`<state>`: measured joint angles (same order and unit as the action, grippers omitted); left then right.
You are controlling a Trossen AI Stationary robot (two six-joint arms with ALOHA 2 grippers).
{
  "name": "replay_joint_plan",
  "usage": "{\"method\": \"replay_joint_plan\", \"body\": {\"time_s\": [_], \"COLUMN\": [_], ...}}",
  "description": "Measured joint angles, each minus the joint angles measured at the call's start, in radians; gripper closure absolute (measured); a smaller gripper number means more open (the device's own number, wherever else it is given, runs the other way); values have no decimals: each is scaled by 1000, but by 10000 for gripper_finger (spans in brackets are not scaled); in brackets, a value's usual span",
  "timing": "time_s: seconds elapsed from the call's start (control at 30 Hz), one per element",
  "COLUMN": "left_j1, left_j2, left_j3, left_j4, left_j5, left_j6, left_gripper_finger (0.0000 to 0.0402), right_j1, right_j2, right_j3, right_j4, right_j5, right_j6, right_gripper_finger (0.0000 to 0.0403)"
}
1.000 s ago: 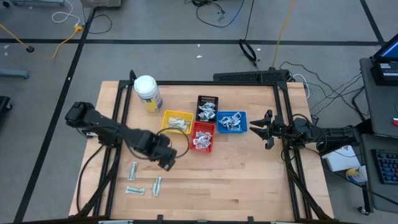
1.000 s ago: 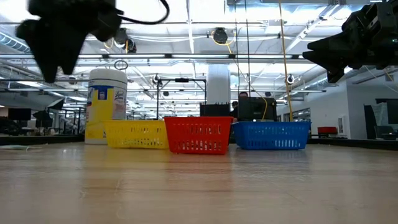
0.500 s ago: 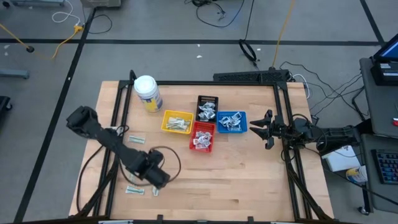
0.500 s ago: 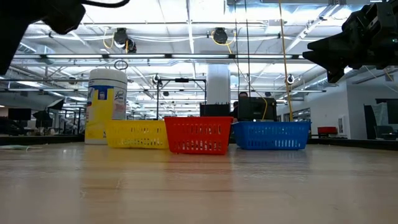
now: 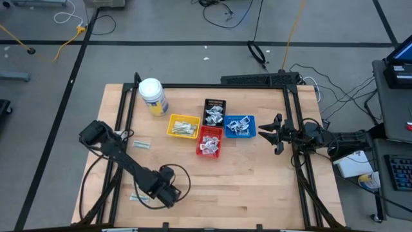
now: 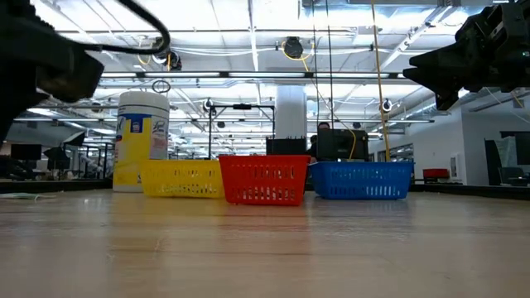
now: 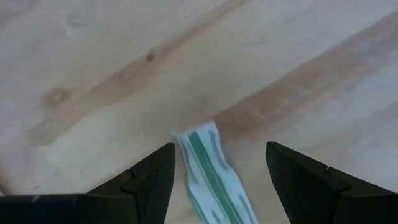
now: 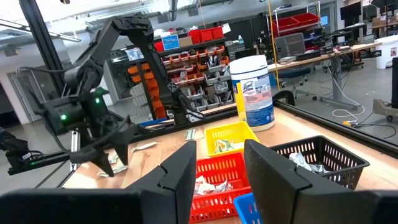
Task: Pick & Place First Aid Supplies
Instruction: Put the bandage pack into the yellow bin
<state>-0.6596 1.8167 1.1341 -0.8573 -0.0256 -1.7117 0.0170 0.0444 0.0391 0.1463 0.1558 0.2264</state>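
Left gripper (image 7: 214,180) straddles packet (image 7: 214,177), seemingly hidden overhead.

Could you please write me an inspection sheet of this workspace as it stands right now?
Surface: wooden table.
Job's things: packets fill yellow tray, red tray, blue tray, black tray; loose packets on the left side; green-striped packet under left claw.
Clutter: white jar.
Grippers: left claw open, astride the striped packet; right claw open, empty, waiting right of the trays.
Cables: loops on left arm; more on the floor.
Surroundings: workshop shelving, desks.
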Motion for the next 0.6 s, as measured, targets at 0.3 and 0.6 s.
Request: {"method": "replay_joint_plan", "body": {"time_s": [0.3,0.6], "left_j1": [-1,21], "left_j2": [25,25], "left_j3": [-3,-3], "left_j4": [-4,-5], "left_j5": [-29,-25], "left_j6": [42,189], "left_gripper_finger": [211,391], "right_j1": [0,0], "right_j2": [0,0], "right_j3": [0,0], "right_j4": [0,0], "right_j5": [0,0], "right_j6": [0,0], "right_gripper_finger": [273,273]}}
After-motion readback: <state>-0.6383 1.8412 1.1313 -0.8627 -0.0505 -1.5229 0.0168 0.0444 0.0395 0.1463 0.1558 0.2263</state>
